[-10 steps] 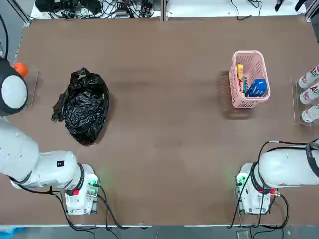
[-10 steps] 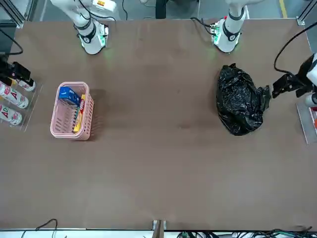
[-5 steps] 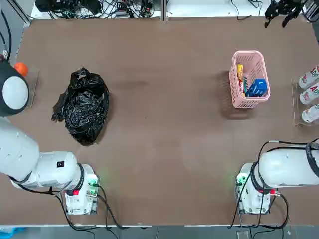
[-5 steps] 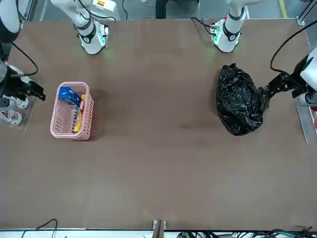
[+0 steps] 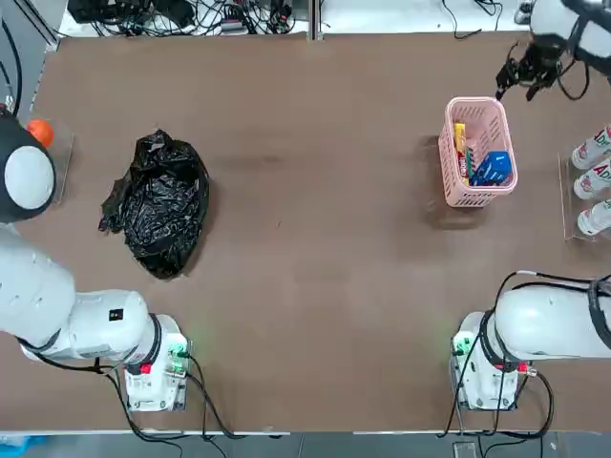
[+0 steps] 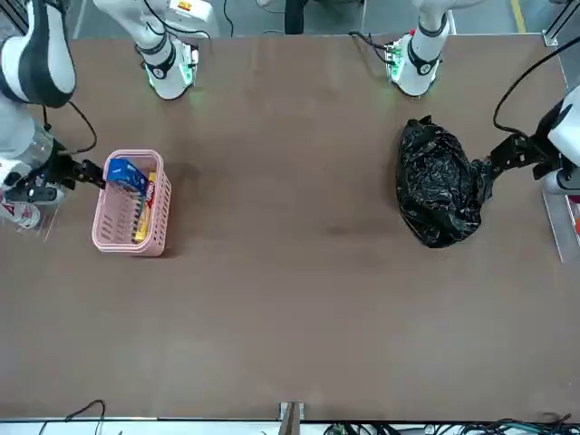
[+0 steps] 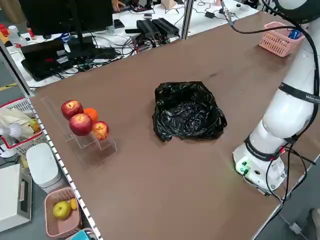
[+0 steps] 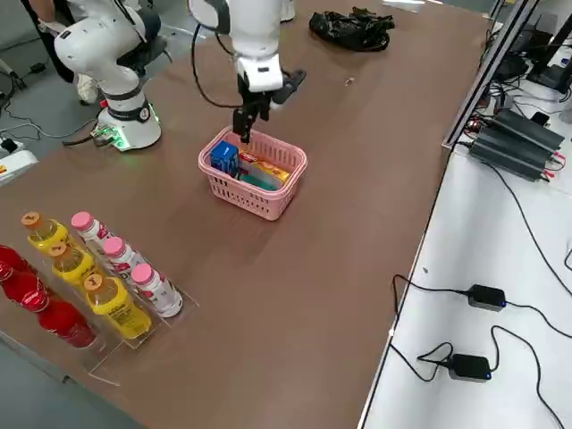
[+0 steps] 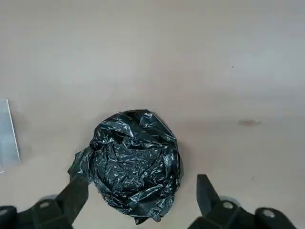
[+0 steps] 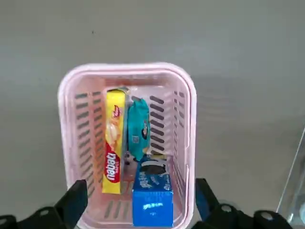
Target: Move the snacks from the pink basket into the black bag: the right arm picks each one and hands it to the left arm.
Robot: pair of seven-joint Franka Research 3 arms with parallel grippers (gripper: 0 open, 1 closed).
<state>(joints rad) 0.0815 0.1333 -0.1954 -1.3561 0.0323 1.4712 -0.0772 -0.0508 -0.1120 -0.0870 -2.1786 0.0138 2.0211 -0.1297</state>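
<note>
The right gripper [image 10: 137,210] is being held spread and empty above the pink basket [image 10: 188,143] at the far right; the blue packet [image 10: 151,193] is best being straddled squarely; the left gripper [image 9: 138,205] is being kept spread over the black bag [image 9: 131,162] at the left.

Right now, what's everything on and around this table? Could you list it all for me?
pink basket: one, pink, table's right side.
snacks: three in the basket; blue packet, yellow packet, teal packet.
black bag: one, glossy black, table's left side.
bottles: several, white, yellow and red, in a clear rack right of the basket.
fruit: red and orange pieces on a clear stand, far left.
right gripper: dark, open, above the basket's far end.
left gripper: dark, open, above the bag.
</note>
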